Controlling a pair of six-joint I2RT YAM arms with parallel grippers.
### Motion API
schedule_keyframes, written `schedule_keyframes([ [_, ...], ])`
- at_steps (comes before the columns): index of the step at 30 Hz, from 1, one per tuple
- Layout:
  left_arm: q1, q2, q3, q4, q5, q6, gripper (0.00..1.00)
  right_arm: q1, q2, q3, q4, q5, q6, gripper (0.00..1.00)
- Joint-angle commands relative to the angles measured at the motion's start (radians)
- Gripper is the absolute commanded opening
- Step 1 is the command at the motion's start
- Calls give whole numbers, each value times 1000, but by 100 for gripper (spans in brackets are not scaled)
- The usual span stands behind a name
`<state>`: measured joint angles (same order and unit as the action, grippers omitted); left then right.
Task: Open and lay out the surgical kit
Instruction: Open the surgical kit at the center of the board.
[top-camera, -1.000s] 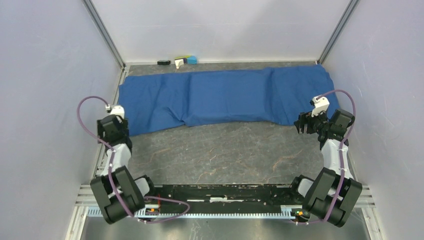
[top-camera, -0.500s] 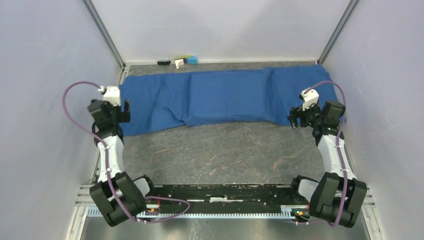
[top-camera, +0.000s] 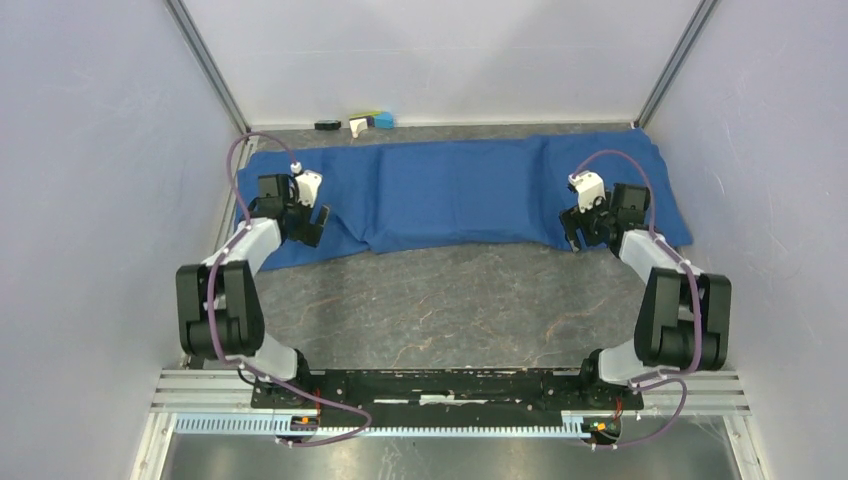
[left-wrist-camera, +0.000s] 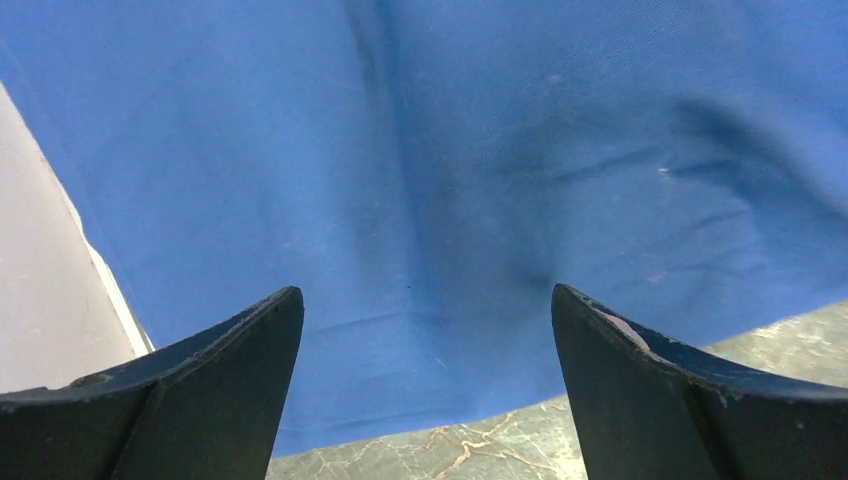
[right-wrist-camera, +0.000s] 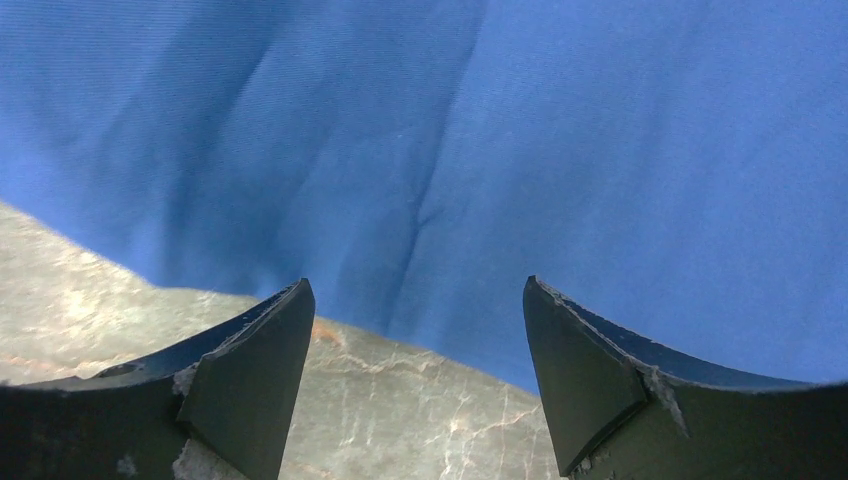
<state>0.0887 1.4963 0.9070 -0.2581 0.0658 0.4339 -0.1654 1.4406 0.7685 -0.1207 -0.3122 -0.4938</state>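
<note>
The surgical kit shows as a large blue cloth wrap (top-camera: 460, 190) spread in a long band across the far half of the table, with folds and creases. My left gripper (top-camera: 314, 222) hangs open over the cloth's near left part. In the left wrist view the left gripper (left-wrist-camera: 427, 290) has mostly blue cloth (left-wrist-camera: 450, 150) between its fingers. My right gripper (top-camera: 573, 230) stands open at the cloth's near right edge. The right wrist view puts the right gripper (right-wrist-camera: 417, 281) across that edge, with cloth (right-wrist-camera: 600, 150) beyond it and bare table below.
The grey marbled table (top-camera: 440, 300) stretches between the cloth and the arm bases. Against the back wall lie a small black item (top-camera: 326, 125) and a white and blue item (top-camera: 372, 121). Walls and metal posts close in both sides.
The left arm has swung from the table's side forward and inward over the cloth; the right has shifted only a little. The left jaws have spread wider.
</note>
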Motion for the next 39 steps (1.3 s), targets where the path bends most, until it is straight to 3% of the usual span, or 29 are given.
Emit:
schedule_keyframes([
  [1,-24,100,63,-29,-152,109,100,7,96,89,26,70,-70,83],
  [7,-24,229,25,39,-319,263,100,7,182,85,16,152,-162,82],
  [13,-13,282,-76,209,-440,416,100,4,211,13,38,258,-254,81],
  [22,38,237,-158,206,-432,485,100,-44,142,-82,-7,252,-291,80],
  [29,37,112,-95,28,-288,331,100,-45,37,-85,-32,143,-219,79],
  [35,39,1,101,-60,-133,110,100,-45,-48,83,-3,48,-42,79],
  [39,38,40,276,-91,12,-102,100,-44,-39,195,47,27,105,80],
])
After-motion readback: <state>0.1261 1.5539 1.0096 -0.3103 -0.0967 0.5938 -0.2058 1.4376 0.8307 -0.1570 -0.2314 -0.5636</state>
